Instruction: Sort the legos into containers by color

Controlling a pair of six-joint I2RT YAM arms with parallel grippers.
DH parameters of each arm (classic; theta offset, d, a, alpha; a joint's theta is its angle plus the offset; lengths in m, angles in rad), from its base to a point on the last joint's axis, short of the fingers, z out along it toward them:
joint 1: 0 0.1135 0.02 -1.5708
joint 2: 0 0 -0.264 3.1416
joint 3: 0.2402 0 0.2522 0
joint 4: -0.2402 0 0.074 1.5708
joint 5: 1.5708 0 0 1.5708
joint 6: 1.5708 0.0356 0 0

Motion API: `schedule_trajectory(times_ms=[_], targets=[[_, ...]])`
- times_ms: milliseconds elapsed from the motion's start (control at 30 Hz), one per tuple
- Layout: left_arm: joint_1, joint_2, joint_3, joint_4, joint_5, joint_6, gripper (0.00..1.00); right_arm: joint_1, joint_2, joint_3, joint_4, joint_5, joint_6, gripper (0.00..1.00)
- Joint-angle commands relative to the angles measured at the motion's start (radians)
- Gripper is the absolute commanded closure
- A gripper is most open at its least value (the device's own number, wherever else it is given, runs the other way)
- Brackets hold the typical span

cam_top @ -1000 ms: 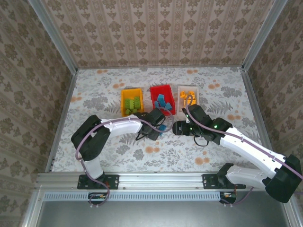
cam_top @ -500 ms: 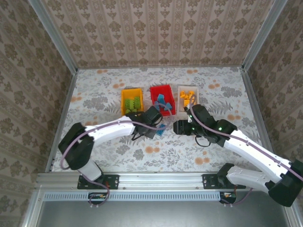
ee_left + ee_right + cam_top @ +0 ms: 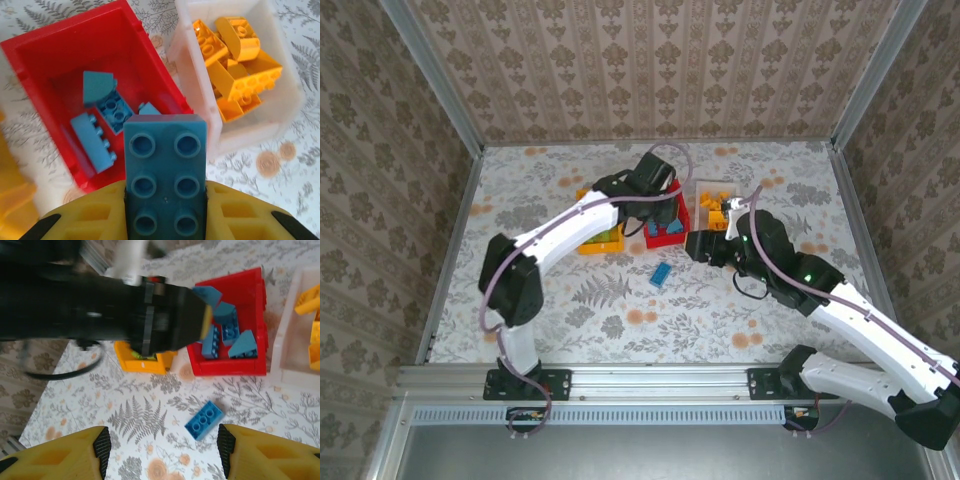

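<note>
Since the earlier frames, the left claw [image 3: 665, 203] is carried from low over the middle of the table [image 3: 540, 300] toward 12 o'clock, and is now held above the red bin [image 3: 30, 55]. A blue lego [image 3: 165, 170] is gripped between its yellow fingers [image 3: 95, 220], studs facing the wrist camera, so the claw is closed on that piece. Below it, several blue legos [image 3: 107, 107] are seen lying inside the red bin. At 3 o'clock of the red bin, just beside it, the white bin [image 3: 185, 65] is placed, and orange legos [image 3: 235, 65] are piled in it. At 9 o'clock of the red bin the yellow-orange bin [image 3: 142, 363] is found, largely covered by the left arm.

A loose blue lego [image 3: 661, 273] is left flat on the table at 6 o'clock of the red bin, apart from all three bins. The right claw [image 3: 165, 445] is held above the table near that piece, at its 2 o'clock in the top view, with its fingers spread wide and nothing gripped between them. In the right wrist view the loose piece is seen between the two fingertips, toward the right one.
</note>
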Motion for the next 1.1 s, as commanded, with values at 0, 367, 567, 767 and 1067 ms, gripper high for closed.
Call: schedule_trajectory(times_ms=[0,367,567,767,1067], targets=[[0.041,0.084,0.076,-0.017,0.073,-0.035,0.75,-0.008,0.007,0.037,0.01,0.037,0.01,0.39],[0.094,0.259,0.189,0.029,0.186,-0.046,0.6,-0.014,-0.007,0.0,-0.001,0.029,0.033,0.39],[0.095,0.237,0.173,0.031,0.179,-0.054,0.45,-0.015,0.02,-0.006,-0.009,0.01,0.039,0.37],[0.096,0.146,0.115,0.056,0.167,-0.062,0.46,-0.014,0.028,-0.021,-0.029,-0.01,0.049,0.37],[0.085,-0.295,-0.26,0.157,0.017,-0.198,0.52,0.034,0.154,-0.061,-0.184,0.054,0.101,0.38]])
